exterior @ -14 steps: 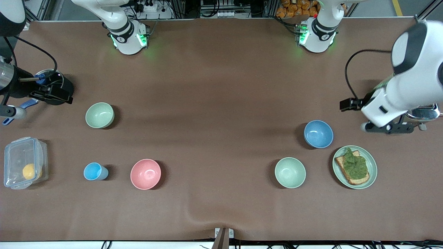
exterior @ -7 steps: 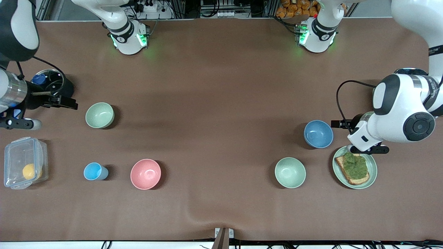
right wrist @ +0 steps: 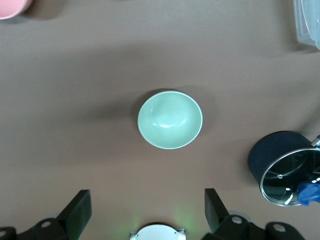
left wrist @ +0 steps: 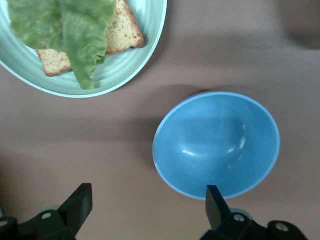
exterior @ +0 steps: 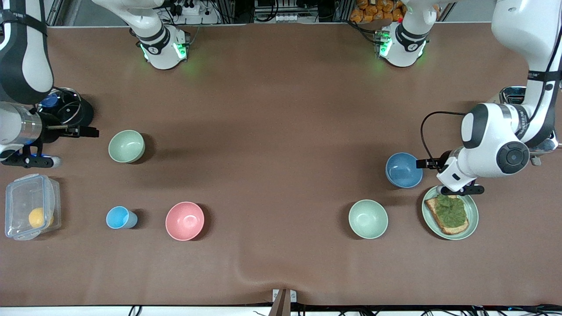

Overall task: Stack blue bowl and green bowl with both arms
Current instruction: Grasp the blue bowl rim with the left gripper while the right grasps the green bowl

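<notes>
The blue bowl [exterior: 404, 170] [left wrist: 216, 145] stands upright toward the left arm's end of the table. My left gripper [exterior: 462, 189] [left wrist: 147, 200] hangs open and empty just beside it. One fingertip [left wrist: 215, 197] overlaps the bowl's rim in the left wrist view. The sage green bowl [exterior: 126, 146] [right wrist: 170, 120] stands toward the right arm's end. My right gripper [exterior: 30, 161] [right wrist: 147, 202] is open and empty. It is held high over the table between the pot and the clear box, apart from the green bowl.
A plate with toast and lettuce [exterior: 472, 206] [left wrist: 145, 55] lies close beside the blue bowl. A paler mint bowl [exterior: 368, 218], a pink bowl [exterior: 184, 220], a light-blue cup [exterior: 119, 217], a clear lidded box [exterior: 31, 206] and a black pot [exterior: 66, 109] [right wrist: 285, 167] also stand on the table.
The left arm has swung in from the table's end to beside the blue bowl. The right hand has come lower beside the pot. Both grippers stayed open and no bowl moved.
</notes>
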Controlling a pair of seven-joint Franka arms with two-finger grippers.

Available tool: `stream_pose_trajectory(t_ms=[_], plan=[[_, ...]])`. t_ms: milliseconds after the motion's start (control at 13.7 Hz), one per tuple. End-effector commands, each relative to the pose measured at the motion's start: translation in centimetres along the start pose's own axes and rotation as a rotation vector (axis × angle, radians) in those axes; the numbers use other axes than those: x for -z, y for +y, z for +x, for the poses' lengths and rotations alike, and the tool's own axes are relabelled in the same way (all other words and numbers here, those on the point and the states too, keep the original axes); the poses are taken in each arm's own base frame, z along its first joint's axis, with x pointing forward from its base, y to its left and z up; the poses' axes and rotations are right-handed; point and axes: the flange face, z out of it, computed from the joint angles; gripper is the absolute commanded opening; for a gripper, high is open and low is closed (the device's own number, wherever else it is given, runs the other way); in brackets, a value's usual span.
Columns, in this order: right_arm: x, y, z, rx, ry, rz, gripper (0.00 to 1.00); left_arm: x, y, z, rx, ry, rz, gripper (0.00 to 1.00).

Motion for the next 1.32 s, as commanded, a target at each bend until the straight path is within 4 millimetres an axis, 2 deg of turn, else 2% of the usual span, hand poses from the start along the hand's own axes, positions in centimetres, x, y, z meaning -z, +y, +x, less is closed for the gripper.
stream_pose_trajectory(t_ms=[0,146,293,512,659,732,805,878,951,1244], plan=[[-3.6,0.8,-3.0,-0.005,0.048,0.009,1.0,-1.2,-1.2,-0.6,-0.014,0.043,0.01,1.0],[-6.7,0.9,-4.1,-0.013,0.082,0.024,1.0,-3.1,-1.4,0.1,-0.014,0.049,0.006,1.0],[-10.3,3.4,-4.6,-0.027,0.102,0.043,1.0,-5.0,-1.3,0.8,-0.015,0.059,-0.003,1.0],[-13.0,6.5,-4.4,-0.019,0.12,0.1,1.0,-7.2,-0.9,1.3,-0.021,0.039,-0.01,1.0],[-15.5,6.9,-4.6,-0.032,0.139,0.097,0.93,-7.9,-0.9,1.4,-0.021,0.037,-0.013,0.99],[-16.3,7.0,-4.5,-0.039,0.142,0.098,0.89,-7.8,-0.9,1.5,-0.013,0.048,-0.014,0.47],[-17.1,7.2,-4.3,-0.045,0.139,0.098,0.88,-7.8,-0.7,1.6,-0.009,0.05,-0.014,0.13],[-17.8,7.8,-4.1,-0.057,0.135,0.099,0.82,-7.9,-0.7,1.6,-0.005,0.048,-0.015,0.03],[-18.7,8.4,-3.9,-0.071,0.135,0.103,0.79,-7.8,-0.8,1.6,-0.002,0.049,-0.016,0.0],[-22.8,8.6,-3.7,-0.086,0.178,0.089,0.77,-7.9,-0.7,1.5,-0.002,0.046,-0.016,0.0]])
